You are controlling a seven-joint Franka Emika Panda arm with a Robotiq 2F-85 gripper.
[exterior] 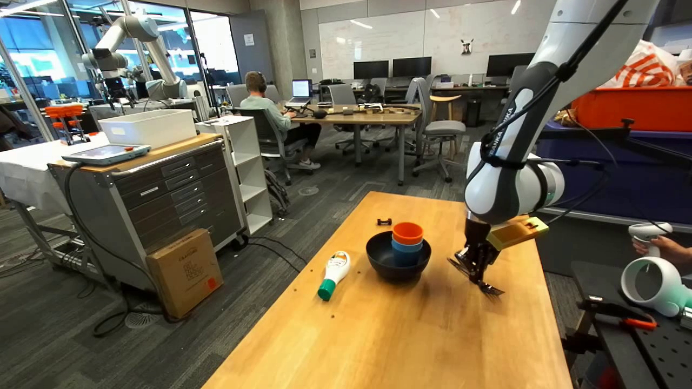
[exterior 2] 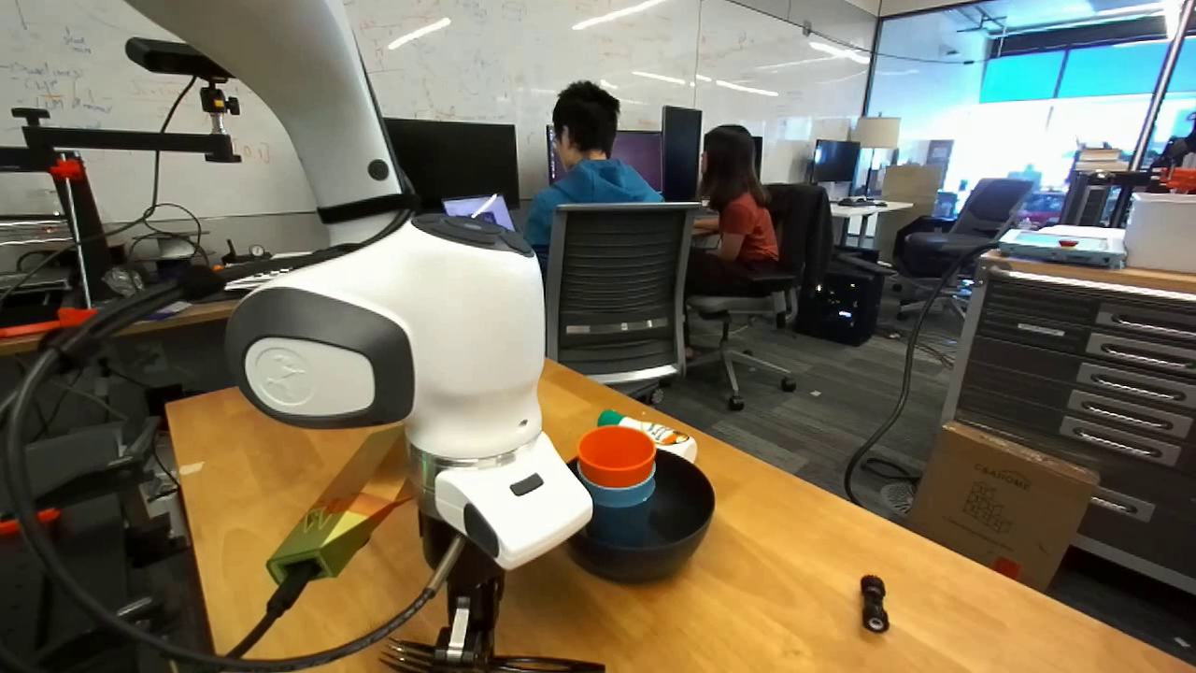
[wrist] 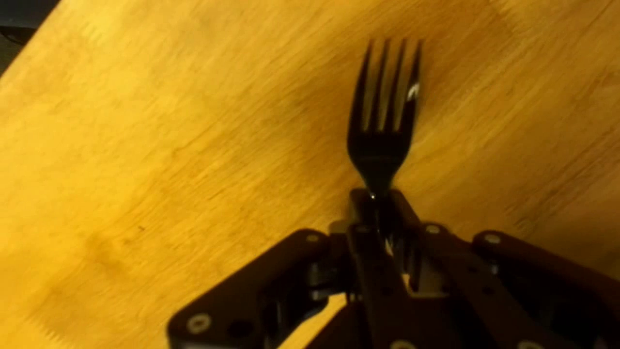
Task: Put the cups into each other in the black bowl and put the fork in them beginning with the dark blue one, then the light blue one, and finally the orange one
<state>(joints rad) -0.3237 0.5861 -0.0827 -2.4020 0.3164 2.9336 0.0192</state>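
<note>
Orange cup (exterior: 408, 233), light blue cup (exterior: 406, 247) and dark blue cup (exterior: 404, 259) stand nested in one upright stack, orange on top and dark blue lowest, inside a round black bowl (exterior: 379, 248). The bowl sits on a wooden worktop (exterior: 421, 335), and in both exterior views the stack rises above its rim.

Beside the bowl and apart from it, a white Franka robot arm (exterior: 546, 102) reaches down towards the worktop. Its black pincer (wrist: 377, 198) is closed on a black fork (wrist: 380, 145). In the wrist view the grip falls just behind the head, and four tines point away from the pincer. In an exterior view the handle (exterior 2: 551, 665) sticks out on the opposite side. The fork looks roughly level and close to the wood; whether it touches cannot be told.

A white bottle (exterior: 339, 265) with a green cap (exterior: 326, 290) lies on its side near the bowl, and a small black dumbbell-shaped object (exterior: 384, 222) rests on the worktop, apart from the bowl. A yellow-green box (exterior: 517, 233) juts out above the pincer.

Behind, in an exterior view, a person wearing headphones (exterior: 265, 108) sits by an open laptop (exterior: 301, 89).
</note>
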